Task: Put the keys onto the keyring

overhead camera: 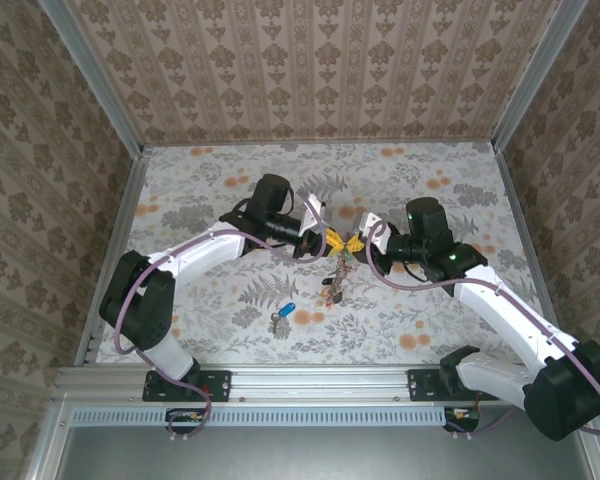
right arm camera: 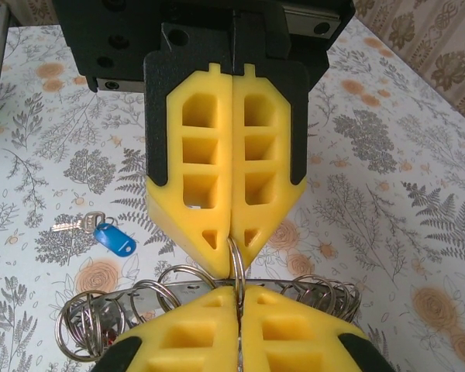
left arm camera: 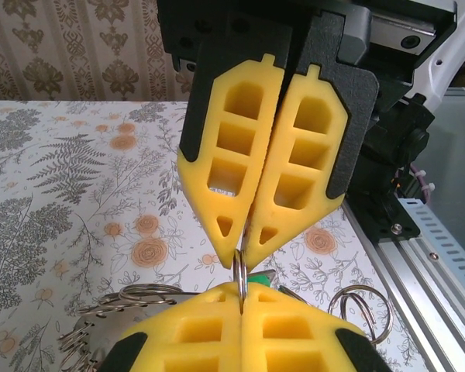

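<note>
Both grippers meet fingertip to fingertip above the middle of the table. My left gripper [left arm camera: 241, 301] is shut on a thin steel split ring [left arm camera: 239, 271], seen edge-on. My right gripper [right arm camera: 238, 296] is shut on the same split ring [right arm camera: 236, 267] from the opposite side. The keyring [right arm camera: 191, 287], a curved metal band carrying several split rings, hangs just in front of and below the fingers; from above it is a dangling bunch [overhead camera: 335, 280]. The keys [right arm camera: 112, 239], silver with a blue tag, lie flat on the table [overhead camera: 283, 315], left of and nearer than the bunch.
The table has a flowered cloth [overhead camera: 430, 300] and patterned walls on three sides. An aluminium rail [overhead camera: 320, 380] runs along the near edge with both arm bases on it. A loose ring [left arm camera: 363, 310] hangs at the right of my left fingers.
</note>
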Controlling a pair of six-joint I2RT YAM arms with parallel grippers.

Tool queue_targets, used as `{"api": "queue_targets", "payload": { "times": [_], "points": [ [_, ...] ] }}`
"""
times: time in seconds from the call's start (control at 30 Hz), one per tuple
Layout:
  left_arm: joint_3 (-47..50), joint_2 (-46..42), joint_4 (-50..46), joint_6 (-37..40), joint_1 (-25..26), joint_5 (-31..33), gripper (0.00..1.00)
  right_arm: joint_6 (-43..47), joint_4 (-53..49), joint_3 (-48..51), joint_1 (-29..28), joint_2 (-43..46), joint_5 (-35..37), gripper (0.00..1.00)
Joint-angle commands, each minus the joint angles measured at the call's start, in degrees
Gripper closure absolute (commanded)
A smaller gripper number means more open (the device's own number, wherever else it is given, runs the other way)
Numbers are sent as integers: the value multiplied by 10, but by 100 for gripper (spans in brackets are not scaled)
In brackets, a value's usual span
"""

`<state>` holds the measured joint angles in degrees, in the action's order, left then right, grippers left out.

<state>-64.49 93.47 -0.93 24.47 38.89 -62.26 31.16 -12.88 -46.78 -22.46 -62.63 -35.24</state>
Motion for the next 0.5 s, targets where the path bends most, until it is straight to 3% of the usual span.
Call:
{"api": "queue_targets", "payload": {
  "times": [0.0, 0.47],
  "points": [
    [-19, -25, 8, 12, 4, -33, 100, -1, 17, -17, -3, -4, -16, 87],
    [-20, -24, 11, 10, 6, -41, 100, -10, 29, -18, -5, -15, -22, 85]
  ]
}}
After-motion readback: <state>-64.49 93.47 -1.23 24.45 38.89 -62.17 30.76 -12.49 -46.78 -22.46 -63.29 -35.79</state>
